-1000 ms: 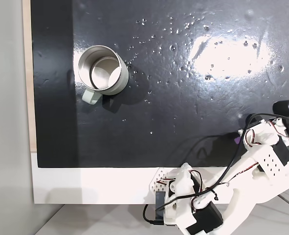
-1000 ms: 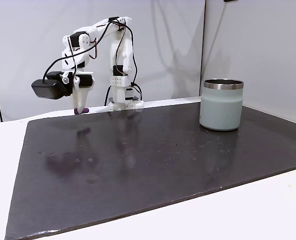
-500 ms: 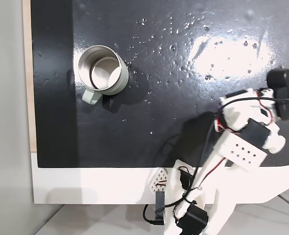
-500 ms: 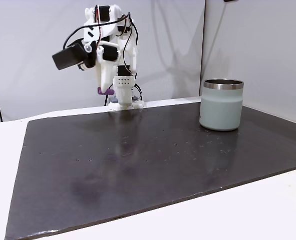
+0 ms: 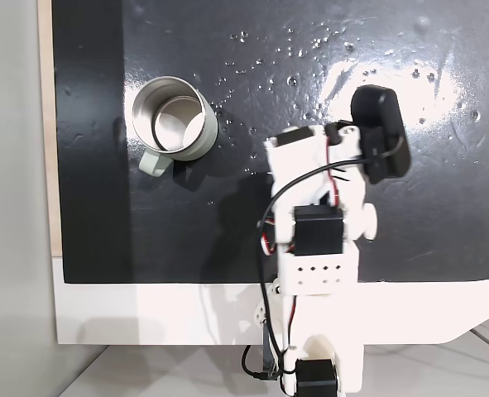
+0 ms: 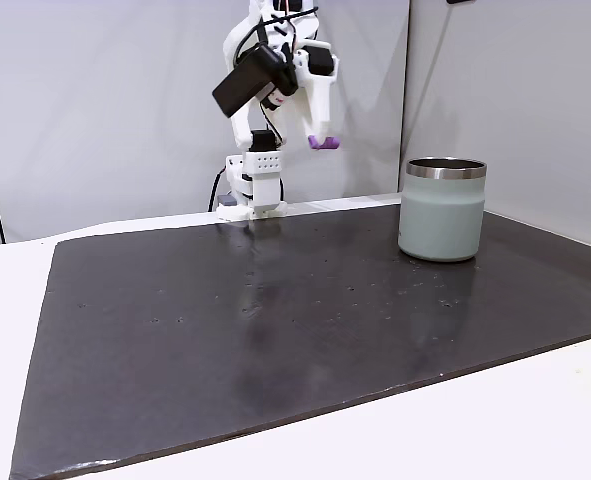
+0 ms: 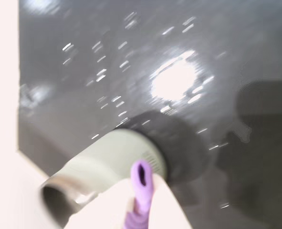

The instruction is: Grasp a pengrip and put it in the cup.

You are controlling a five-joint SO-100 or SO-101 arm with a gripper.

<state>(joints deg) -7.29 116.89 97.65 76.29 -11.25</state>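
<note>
The cup stands upright at the left of the black mat in a fixed view, its shiny inside and small handle showing. From the side its pale green wall sits at the right. My gripper hangs high above the mat, left of the cup, shut on the light-purple pengrip. In the wrist view the pengrip sticks out between my white fingers, with the blurred cup just beyond it. From above, the arm's body covers the fingertips.
A black, glossy mat dotted with small droplets covers most of the white table. The arm's base stands at the mat's far edge in the side view. A grey wall rises behind it.
The arm has lifted the pengrip off the mat and swung from the right edge of the top-down view toward the middle, closer to the cup.
</note>
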